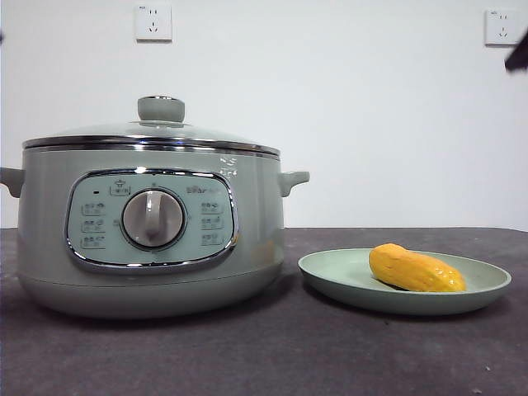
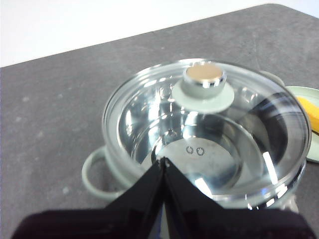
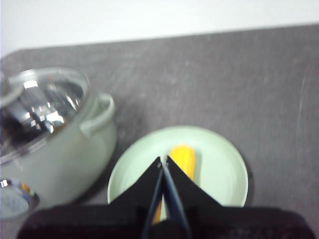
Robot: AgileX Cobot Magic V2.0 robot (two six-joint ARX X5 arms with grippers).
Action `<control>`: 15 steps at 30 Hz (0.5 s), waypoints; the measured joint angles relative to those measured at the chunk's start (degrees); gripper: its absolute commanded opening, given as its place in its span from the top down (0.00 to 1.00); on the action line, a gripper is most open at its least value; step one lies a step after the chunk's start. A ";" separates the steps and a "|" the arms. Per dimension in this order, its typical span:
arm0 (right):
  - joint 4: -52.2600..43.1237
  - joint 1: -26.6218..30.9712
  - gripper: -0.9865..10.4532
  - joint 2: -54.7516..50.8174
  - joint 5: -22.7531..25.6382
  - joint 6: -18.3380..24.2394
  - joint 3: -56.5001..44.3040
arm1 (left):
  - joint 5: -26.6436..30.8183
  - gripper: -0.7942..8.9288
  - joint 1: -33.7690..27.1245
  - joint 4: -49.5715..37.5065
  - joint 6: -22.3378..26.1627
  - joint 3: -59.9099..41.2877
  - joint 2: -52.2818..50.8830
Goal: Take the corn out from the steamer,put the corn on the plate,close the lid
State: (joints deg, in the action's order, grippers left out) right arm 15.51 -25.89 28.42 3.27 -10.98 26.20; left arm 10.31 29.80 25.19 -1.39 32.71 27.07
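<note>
Both sets of jaws are pressed together and hold nothing: the left gripper (image 2: 163,162) hangs above the closed cooker, the right gripper (image 3: 163,162) above the plate. Widest on the dark, matte table (image 1: 247,355), the round sage-green steamer (image 1: 148,239) wears its domed glass lid (image 1: 153,132), chrome-banded with a round knob. Just beside it, the shallow pale green plate (image 1: 487,285) holds the stubby, glossy yellow corn (image 1: 415,269).

Left gripper (image 2: 163,162) hangs above the pot, black jaws pressed together. Below it, the domed glass lid (image 2: 149,107) with its pale-green knob (image 2: 203,79) sits on the sage-green steamer (image 2: 97,172); shiny bowl visible through it. Beside it, a pale green plate's (image 2: 311,149) edge shows, yellow corn (image 2: 310,112) on it.
</note>
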 measured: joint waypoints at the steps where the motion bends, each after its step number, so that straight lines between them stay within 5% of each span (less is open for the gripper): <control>1: 0.33 0.00 0.92 0.00 0.02 -0.20 -0.50 | 0.04 0.93 0.00 0.09 -0.13 -1.14 -1.97; 15: 1.55 0.00 0.91 3.39 3.21 -5.79 -0.61 | 0.26 0.92 0.00 8.50 -0.59 -1.44 -5.64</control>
State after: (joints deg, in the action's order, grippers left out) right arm 17.06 -25.89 31.81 6.48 -16.78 25.58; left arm 10.57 29.80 33.69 -1.98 31.27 21.43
